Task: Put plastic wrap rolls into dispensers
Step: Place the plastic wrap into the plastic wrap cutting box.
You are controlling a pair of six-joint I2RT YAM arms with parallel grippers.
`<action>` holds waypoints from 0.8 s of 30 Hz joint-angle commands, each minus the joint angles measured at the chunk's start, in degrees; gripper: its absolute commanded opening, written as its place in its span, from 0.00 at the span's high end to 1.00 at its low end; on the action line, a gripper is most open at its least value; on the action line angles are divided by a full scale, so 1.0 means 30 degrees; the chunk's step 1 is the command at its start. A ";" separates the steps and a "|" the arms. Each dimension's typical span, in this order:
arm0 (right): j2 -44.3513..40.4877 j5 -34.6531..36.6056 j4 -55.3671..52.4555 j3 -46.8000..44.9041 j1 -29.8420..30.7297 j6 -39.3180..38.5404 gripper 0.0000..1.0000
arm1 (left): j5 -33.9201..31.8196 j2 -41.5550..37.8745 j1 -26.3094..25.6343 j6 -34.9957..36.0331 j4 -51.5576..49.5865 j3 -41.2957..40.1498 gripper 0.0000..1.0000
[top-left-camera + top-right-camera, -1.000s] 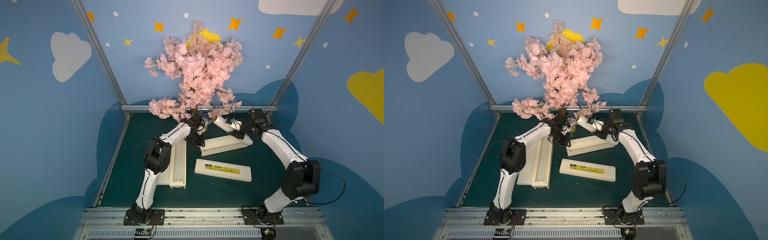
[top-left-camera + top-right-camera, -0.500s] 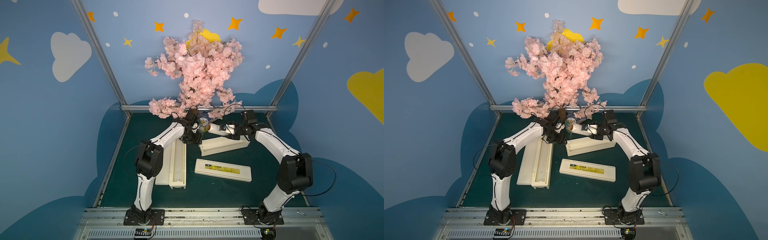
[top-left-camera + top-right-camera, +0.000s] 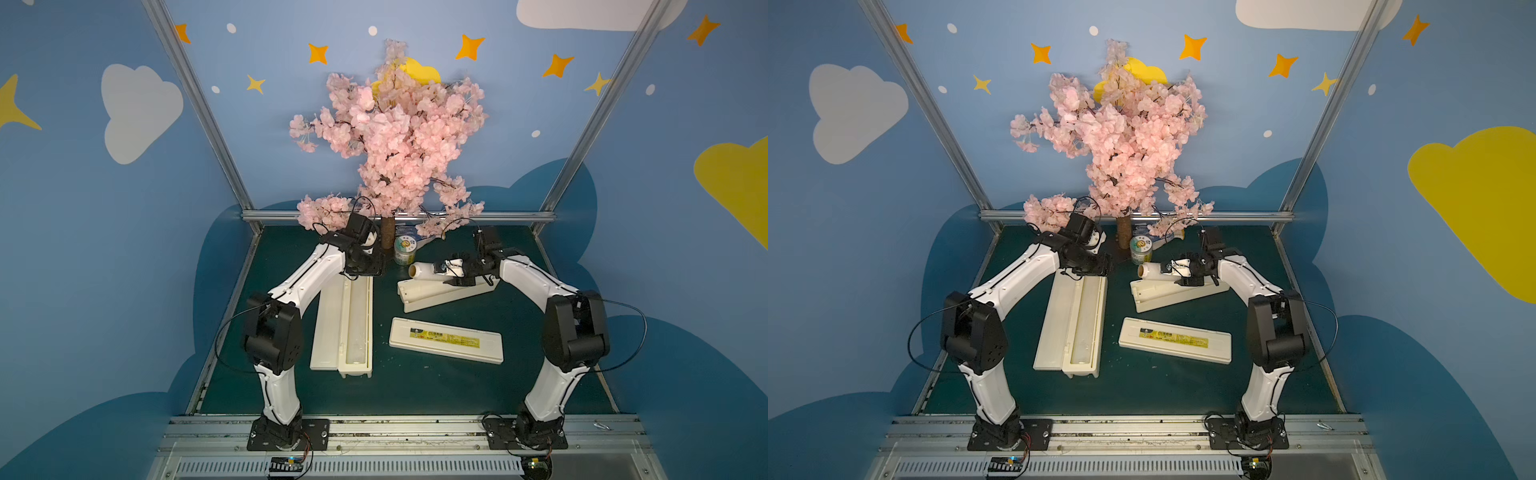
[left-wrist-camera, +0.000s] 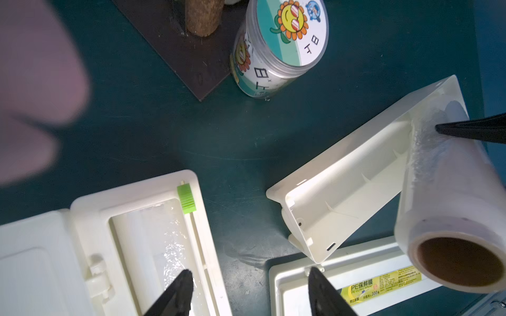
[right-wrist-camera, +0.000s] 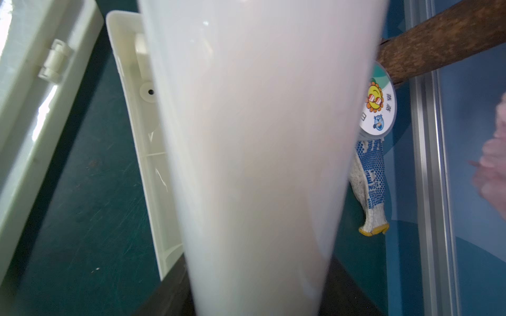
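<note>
On the left half of the counter, we see the first dispenser (image 3: 328, 328) lying open, its long side running from near the front edge toward the back. Its lid is folded out toward the left edge. The first plastic wrap roll (image 3: 358, 324) rests in its trough. The left end effector (image 4: 249, 273) hangs over the far end of this dispenser, above the roll and not touching it. Its jaws stand well apart with nothing between them.

Toward the middle of the back edge stand a brown tree trunk (image 3: 387, 232) and, just beside it, a green-and-white can (image 3: 404, 249).

Right of the can, the second dispenser (image 3: 440, 293) sits open and slanted across the back centre of the counter, its trough bare. The right end effector (image 3: 451, 272) is closed around the second plastic wrap roll (image 3: 424, 269), gripping it partway along. The roll is held roughly level above that trough, its brown core end pointing toward the can. We cannot tell whether the roll touches the dispenser's rim.

Nearer the front edge, a labelled lid (image 3: 446, 345) lies flat on the counter.
</note>
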 commanded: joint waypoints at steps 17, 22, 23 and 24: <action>0.1707 0.1482 0.1777 -0.0765 0.0757 -0.1463 0.85 | 0.3010 0.1775 0.0142 0.0409 -0.0734 0.0986 0.30; 0.1825 0.2758 0.0133 0.0631 0.1153 0.0032 0.91 | 0.3531 0.2346 -0.0130 0.0488 -0.0811 0.1410 0.30; 0.1821 0.3273 -0.0041 0.0656 0.1329 0.0321 0.92 | 0.3574 0.2357 -0.0117 0.0513 -0.0750 0.1388 0.30; 0.1795 0.4155 -0.0049 0.0683 0.1556 0.0963 0.92 | 0.3619 0.2351 -0.0117 0.0595 -0.0697 0.1373 0.30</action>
